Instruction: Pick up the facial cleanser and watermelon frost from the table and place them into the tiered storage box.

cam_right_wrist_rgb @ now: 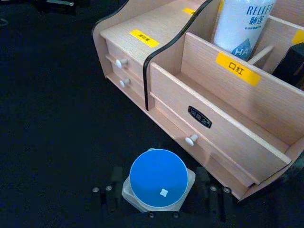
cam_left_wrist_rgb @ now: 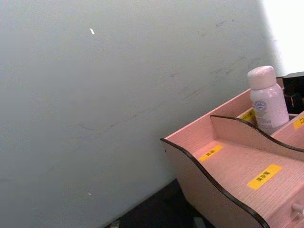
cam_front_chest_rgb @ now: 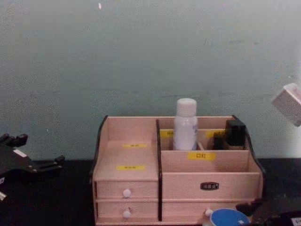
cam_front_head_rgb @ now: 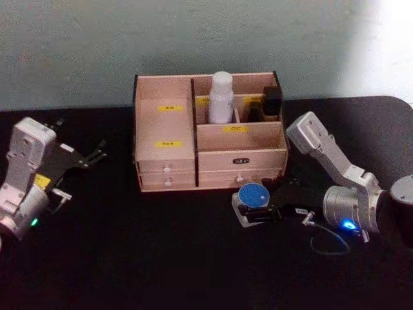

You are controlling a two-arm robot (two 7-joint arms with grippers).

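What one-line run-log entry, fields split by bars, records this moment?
right gripper: around blue-lidded jar on table, before tiered storage box | white bottle: upright in box's rear compartment | left gripper: open, idle at left

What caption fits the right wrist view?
Right gripper straddles the blue-lidded jar on the table before the storage box; bottle inside.

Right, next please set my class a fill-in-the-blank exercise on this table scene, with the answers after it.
1. The white bottle stands upright ___ the tiered storage box.
2. The jar on the black table, at the right gripper, has a ___ lid.
3. The left gripper, open, is parked away from the box on its ___ side.
4. The drawer knobs are ___.

Answers: inside; blue; left; white.
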